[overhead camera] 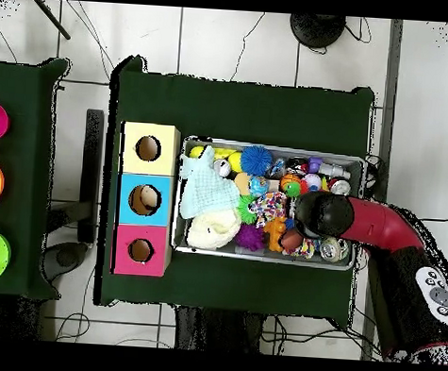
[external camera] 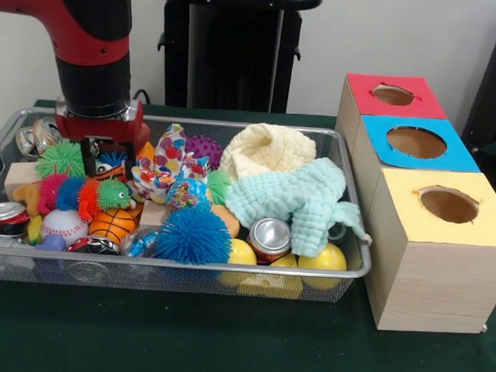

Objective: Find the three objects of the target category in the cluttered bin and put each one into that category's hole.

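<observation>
My jaws (external camera: 101, 159) hung low over the left end of the cluttered bin (external camera: 30, 263) in the front view, down among the toys, and they were spread wide apart. The bin sat on the green desk (external camera: 184, 340), its wire rim running around and beneath my jaws, so I was inside its left part rather than beside it.

Just left of my jaws lay a green spiky ball (external camera: 60, 157), and below them a rainbow fuzzy caterpillar toy (external camera: 83, 195), a baseball (external camera: 63, 225) and a small basketball (external camera: 113, 224). Toward the middle sat a blue spiky ball (external camera: 193, 235), with a soda can (external camera: 270, 237) and yellow balls (external camera: 323, 259) to its right. A cream cloth (external camera: 268, 150) and a mint cloth (external camera: 301, 196) filled the bin's right part, well apart from my jaws.

Right of the bin, touching its end, stood three wooden boxes in a row: red-topped (external camera: 393, 95) farthest, blue-topped (external camera: 416, 142) between, yellow-topped (external camera: 446, 205) nearest the camera, each with a round hole.

From overhead my arm (overhead camera: 381, 231) reached over the bin's (overhead camera: 268, 146) end opposite the boxes.
</observation>
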`<state>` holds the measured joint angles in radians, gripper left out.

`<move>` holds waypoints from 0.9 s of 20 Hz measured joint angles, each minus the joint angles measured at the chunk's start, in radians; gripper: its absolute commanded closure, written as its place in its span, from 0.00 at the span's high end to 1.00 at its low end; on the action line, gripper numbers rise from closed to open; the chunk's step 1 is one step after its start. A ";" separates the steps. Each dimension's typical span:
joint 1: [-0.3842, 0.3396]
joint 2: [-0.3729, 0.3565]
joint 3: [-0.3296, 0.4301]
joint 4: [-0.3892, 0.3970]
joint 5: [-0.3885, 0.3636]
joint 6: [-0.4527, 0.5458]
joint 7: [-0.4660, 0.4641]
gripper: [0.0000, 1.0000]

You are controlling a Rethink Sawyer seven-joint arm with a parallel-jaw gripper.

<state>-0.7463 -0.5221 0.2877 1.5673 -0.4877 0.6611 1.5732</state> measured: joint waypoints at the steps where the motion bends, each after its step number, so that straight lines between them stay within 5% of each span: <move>1: 0.000 -0.001 0.000 0.000 0.000 0.000 0.000 1.00; 18: 0.000 -0.029 0.000 0.001 0.000 0.000 0.000 1.00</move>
<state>-0.7464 -0.5515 0.2876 1.5683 -0.4880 0.6611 1.5732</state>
